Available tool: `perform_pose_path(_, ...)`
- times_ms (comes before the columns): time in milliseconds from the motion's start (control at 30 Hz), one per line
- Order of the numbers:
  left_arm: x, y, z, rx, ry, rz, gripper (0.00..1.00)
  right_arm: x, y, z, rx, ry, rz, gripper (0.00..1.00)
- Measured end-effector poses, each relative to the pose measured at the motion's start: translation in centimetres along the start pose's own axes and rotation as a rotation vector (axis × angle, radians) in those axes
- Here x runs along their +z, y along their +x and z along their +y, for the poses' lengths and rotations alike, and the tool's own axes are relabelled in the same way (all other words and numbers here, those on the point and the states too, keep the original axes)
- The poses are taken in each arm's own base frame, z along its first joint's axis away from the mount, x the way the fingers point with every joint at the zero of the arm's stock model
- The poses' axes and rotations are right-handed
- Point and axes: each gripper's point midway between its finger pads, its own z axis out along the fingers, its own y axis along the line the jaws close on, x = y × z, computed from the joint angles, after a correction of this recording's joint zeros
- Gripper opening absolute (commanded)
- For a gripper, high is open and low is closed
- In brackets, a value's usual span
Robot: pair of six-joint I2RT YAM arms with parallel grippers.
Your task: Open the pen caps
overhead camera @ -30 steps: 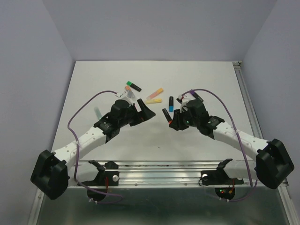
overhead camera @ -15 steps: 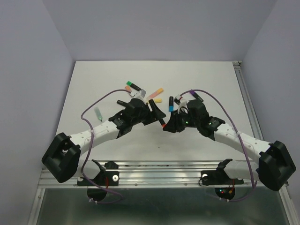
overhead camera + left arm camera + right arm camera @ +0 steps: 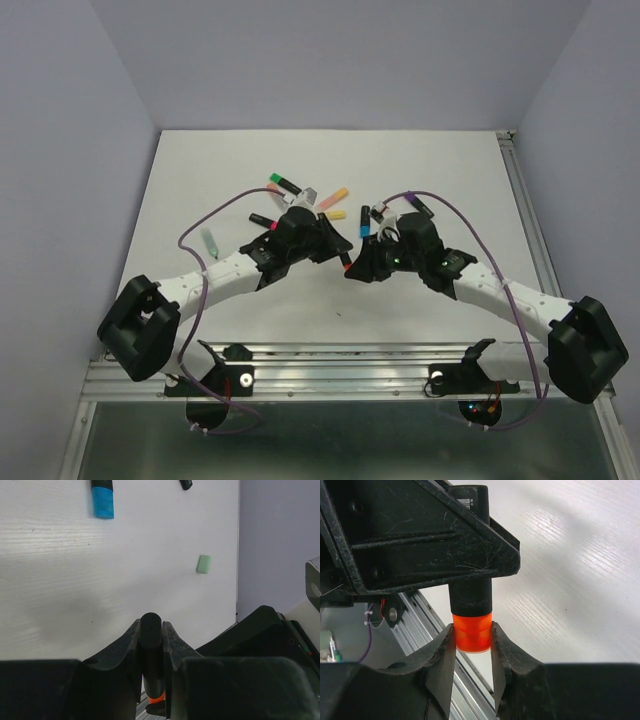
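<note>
Left pincer [image 3: 150, 628] swung in, now clenched on black plastic marker barrel [image 3: 150, 655], just beside its stubby translucent orange plastic cap [image 3: 471, 637]. Right pincer [image 3: 472, 629] grasps that cap, mid-air over white counter [image 3: 580, 580]. Both ends secured; pull-apart likely next.

On the bench [image 3: 200, 170], a marker barrel [image 3: 150, 642] sits in the jaws of the left gripper [image 3: 337, 243] at 10 o'clock. Its cap [image 3: 472, 636] sits in the jaws of the right gripper [image 3: 352, 268] at 3 o'clock. Loose markers [image 3: 337, 194] lie behind at 12 o'clock, and a lone marker [image 3: 208, 240] lies at 9 o'clock.
</note>
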Motion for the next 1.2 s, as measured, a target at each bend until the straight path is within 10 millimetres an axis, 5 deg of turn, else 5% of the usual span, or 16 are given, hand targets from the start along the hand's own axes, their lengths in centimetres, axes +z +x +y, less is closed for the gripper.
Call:
perform_pose_path(267,0.3,0.0,1.5,-0.005,-0.094,-0.009,0.0,0.5,1.0,-0.3,0.009,0.016,0.035,0.01)
perform_pose_path(433,-0.2,-2.0,1.7,-0.07,-0.098,-0.017,0.0,0.5,0.1,-0.1,-0.023,0.017,-0.02,0.01)
perform_pose_path(600,-3.3,-15.2,9.1,-0.159,-0.296,-0.403,0.0,-0.6,7.7,0.1,0.008,-0.022,0.174,0.01)
perform_pose_path(700,-5.4,-19.0,12.2,-0.194,-0.366,-0.505,0.0,-1.1,10.9,-0.2,0.033,-0.018,0.259,0.01)
perform_pose_path(967,-7.6,-18.3,14.7,-0.078,-0.514,-0.434,0.0,-1.3,8.9,-3.9,0.089,0.238,0.174,0.01)
perform_pose_path(1200,-9.8,-15.5,20.9,-0.073,-0.711,-0.356,0.01,-3.8,4.5,-14.0,0.26,0.666,0.019,0.01)
